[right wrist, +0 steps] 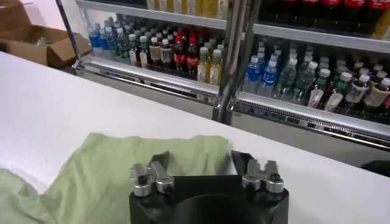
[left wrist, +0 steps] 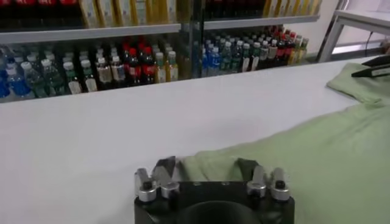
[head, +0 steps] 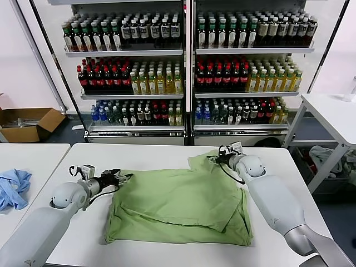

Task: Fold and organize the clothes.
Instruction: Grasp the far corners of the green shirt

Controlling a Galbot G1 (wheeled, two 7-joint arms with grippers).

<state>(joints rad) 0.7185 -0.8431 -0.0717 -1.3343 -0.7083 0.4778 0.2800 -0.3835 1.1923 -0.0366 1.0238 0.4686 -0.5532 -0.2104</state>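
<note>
The light green polo shirt (head: 178,206) lies partly folded on the white table (head: 150,153); its logo and buttons are hidden. My left gripper (head: 121,178) is low at the shirt's left edge, jaws open, with the cloth's edge (left wrist: 317,158) between the fingers (left wrist: 164,168). My right gripper (head: 214,158) is at the shirt's far right corner, jaws open, with that corner of the shirt (right wrist: 140,158) between its fingers (right wrist: 242,161). The right gripper also shows far off in the left wrist view (left wrist: 373,66).
A light blue cloth (head: 14,186) lies on a separate table to the left. Drink coolers full of bottles (head: 183,72) stand behind the table. A cardboard box (head: 28,122) sits on the floor at left, and another white table (head: 334,111) stands at right.
</note>
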